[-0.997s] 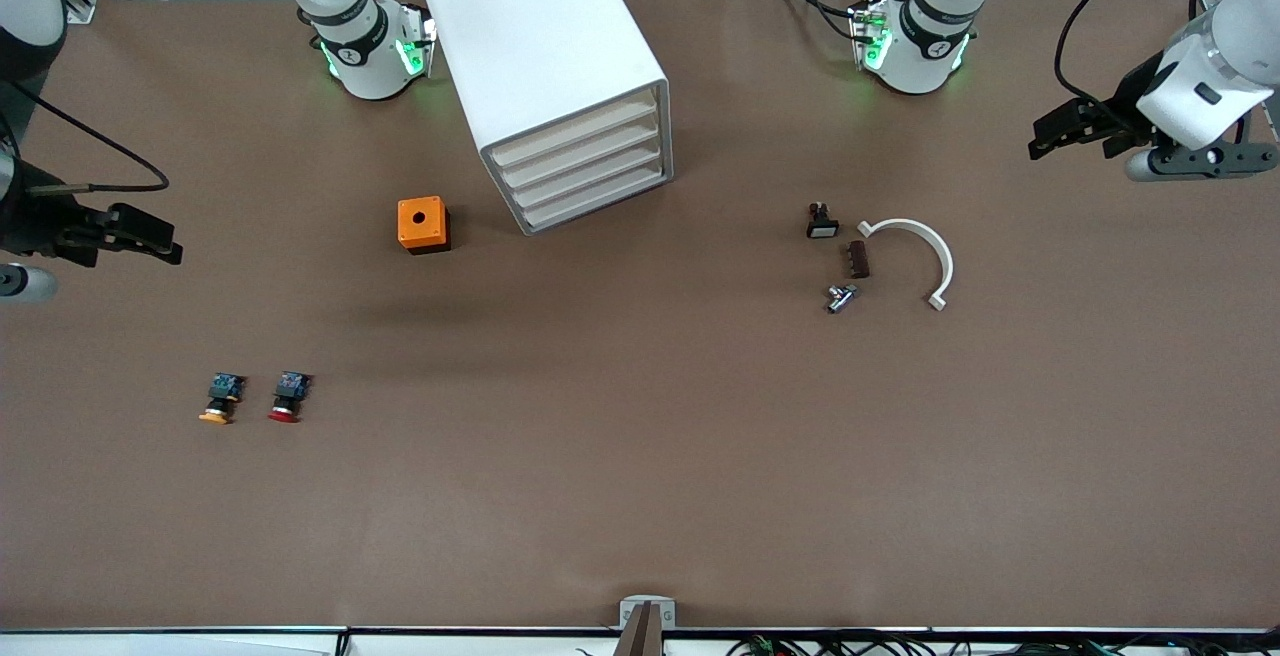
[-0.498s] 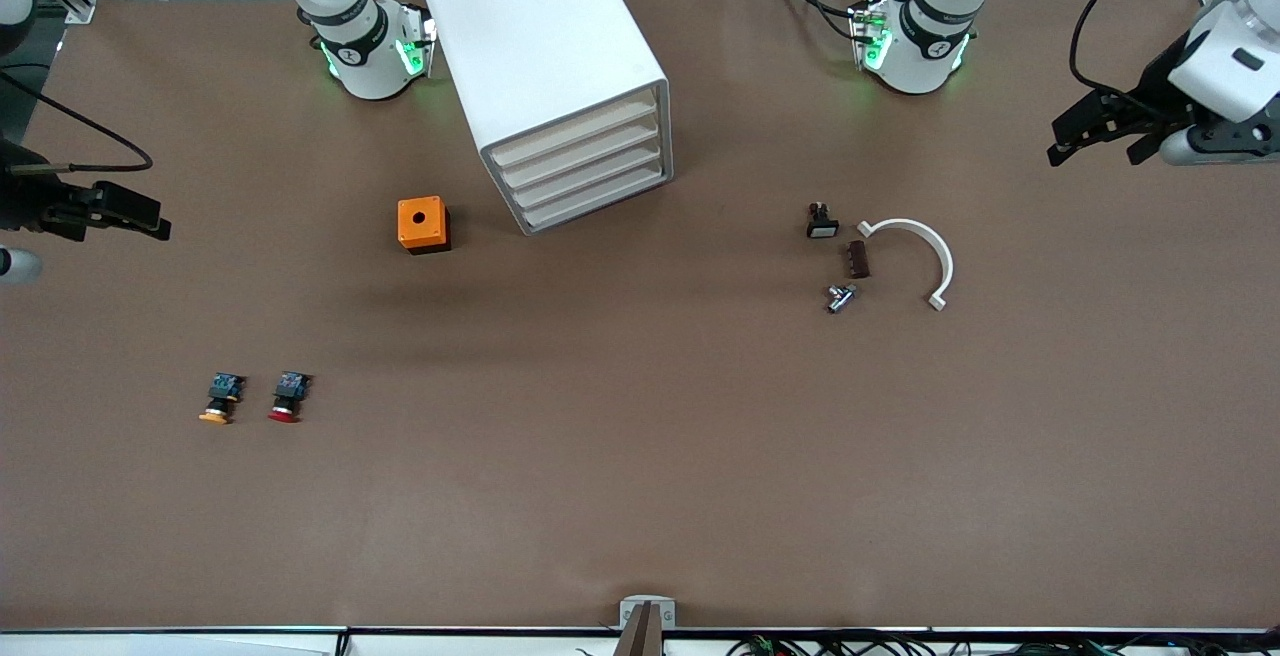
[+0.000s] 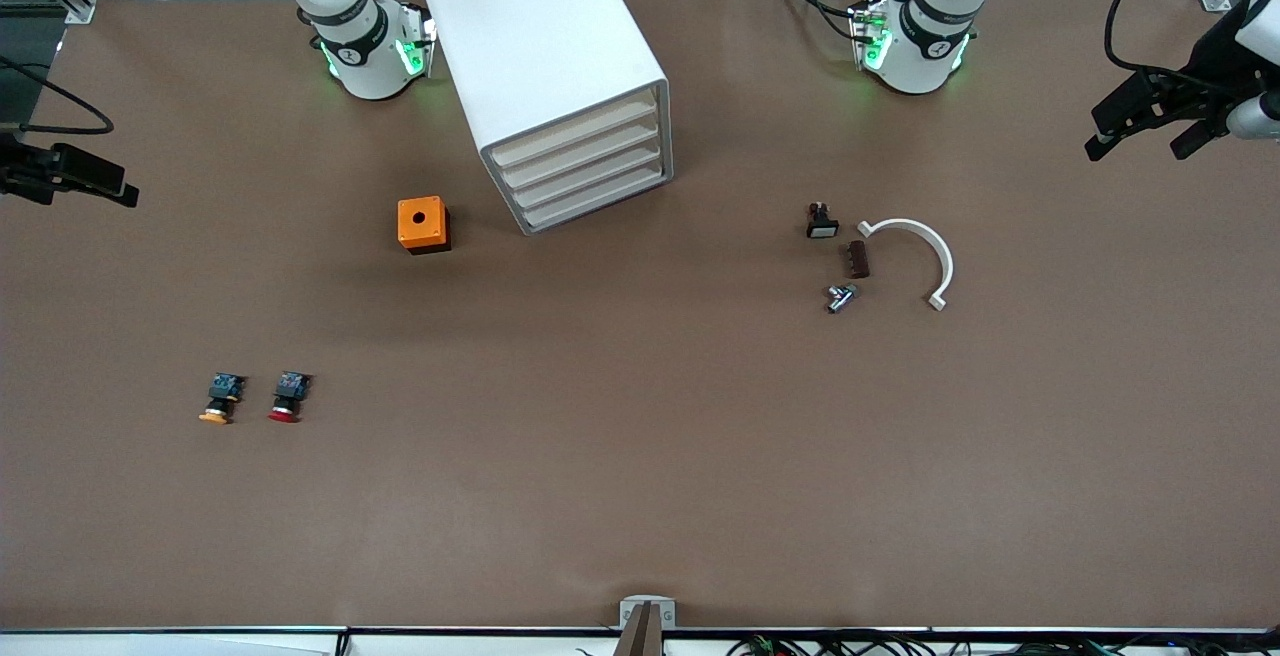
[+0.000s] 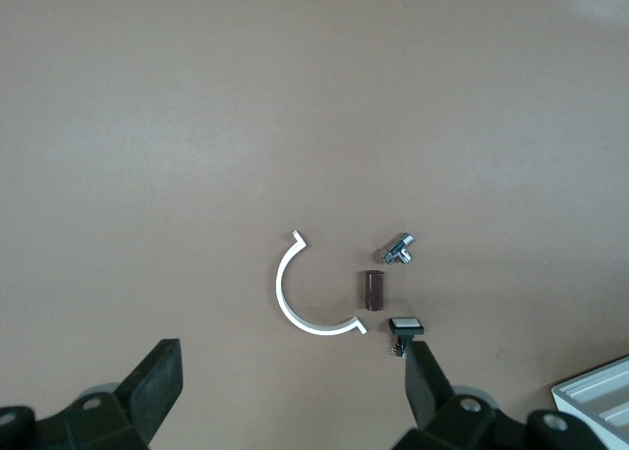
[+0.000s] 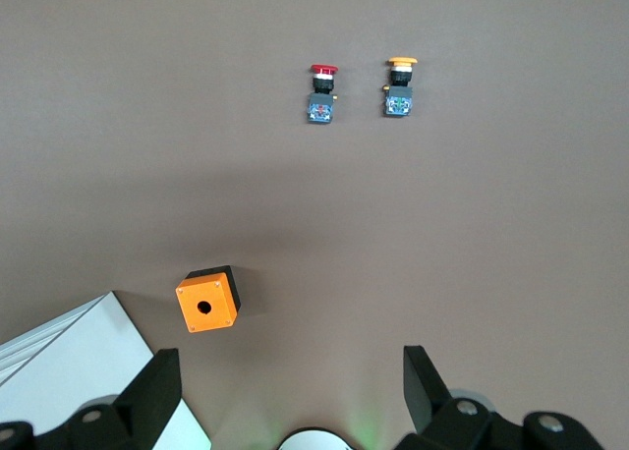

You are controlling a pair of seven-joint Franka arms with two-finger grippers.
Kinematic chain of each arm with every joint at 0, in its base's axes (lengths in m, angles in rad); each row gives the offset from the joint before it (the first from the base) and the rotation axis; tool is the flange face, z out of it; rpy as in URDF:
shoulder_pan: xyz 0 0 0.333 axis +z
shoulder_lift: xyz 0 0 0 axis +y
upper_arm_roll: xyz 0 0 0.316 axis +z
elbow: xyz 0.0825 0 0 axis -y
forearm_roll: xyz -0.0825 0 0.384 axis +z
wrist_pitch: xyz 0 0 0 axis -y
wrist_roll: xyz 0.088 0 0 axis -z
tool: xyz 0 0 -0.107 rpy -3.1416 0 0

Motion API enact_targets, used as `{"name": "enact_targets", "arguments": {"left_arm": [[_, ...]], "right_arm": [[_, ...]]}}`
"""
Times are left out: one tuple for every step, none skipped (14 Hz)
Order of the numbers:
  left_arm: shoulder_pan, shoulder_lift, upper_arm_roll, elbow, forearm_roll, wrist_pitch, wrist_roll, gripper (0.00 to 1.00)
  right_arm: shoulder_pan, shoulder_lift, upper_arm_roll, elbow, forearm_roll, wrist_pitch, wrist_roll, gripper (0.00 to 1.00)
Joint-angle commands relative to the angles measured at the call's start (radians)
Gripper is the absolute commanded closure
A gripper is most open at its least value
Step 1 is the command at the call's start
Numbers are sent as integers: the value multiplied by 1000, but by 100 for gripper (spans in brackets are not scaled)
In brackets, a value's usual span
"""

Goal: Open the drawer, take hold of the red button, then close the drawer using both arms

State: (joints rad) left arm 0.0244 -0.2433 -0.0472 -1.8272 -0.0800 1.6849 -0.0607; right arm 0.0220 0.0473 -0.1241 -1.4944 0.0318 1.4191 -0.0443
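Well, from my console both arms sit parked high at the table's ends, and I read that as a waiting pose that keeps the worktop unobstructed. The left gripper [image 3: 1150, 126] hangs over the table edge at the left arm's end, about two o'clock in the front view, fingers spread wide and empty. The right gripper [image 3: 75, 176] hangs over the table edge at the right arm's end, about ten o'clock, fingers likewise wide apart with nothing between them.

The cabinet [image 3: 545, 76] stands at roughly twelve o'clock, angled so its fronts face the camera. I count four drawers, all shut; the drawer [image 3: 590, 191] I would pull is not yet touched. The button [image 3: 288, 396], red cap toward the camera, lies on the bare table at about eight o'clock, not in any drawer, just beside an orange-capped twin [image 3: 220, 398]. So two push-buttons.

One orange cube [image 3: 423, 224] sits near the cabinet's corner. Toward three o'clock lies a loose cluster: one white arc [image 3: 925, 246], one brown block [image 3: 858, 259], one metal fitting [image 3: 840, 297] and one small black switch [image 3: 822, 221]. Nothing of the task looks started, I judge.
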Motion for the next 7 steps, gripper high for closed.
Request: {"name": "enact_targets", "arguments": {"left_arm": [[2,44,-5,45,19,-22,-5,0],[0,68,-11,71,19,-24,-11,0],[-6,87,-16,83,22,-24,-39,0],[-4,88,-28,83,31,-25,-54,0],[-3,90,-36,85,34,-25,-56,0],[-1,88,-37,85,34,-25,-56,0],[-3,88,-37,86,34,-25,-56,0]], "right_arm": [[-2,-56,15,-67,-7,50,-18,0],[-1,-78,14,-92,-7,76,-37,0],[1,-89,12,-108,-6,84,-35,0],[4,-95,9,-113,-4,84,-35,0],[16,-98,-2,-116,-4,84,-34,0],[36,-109,-29,-128,-3,86,-32,0],[61,-122,-46,-144,-3,93,-34,0]]}}
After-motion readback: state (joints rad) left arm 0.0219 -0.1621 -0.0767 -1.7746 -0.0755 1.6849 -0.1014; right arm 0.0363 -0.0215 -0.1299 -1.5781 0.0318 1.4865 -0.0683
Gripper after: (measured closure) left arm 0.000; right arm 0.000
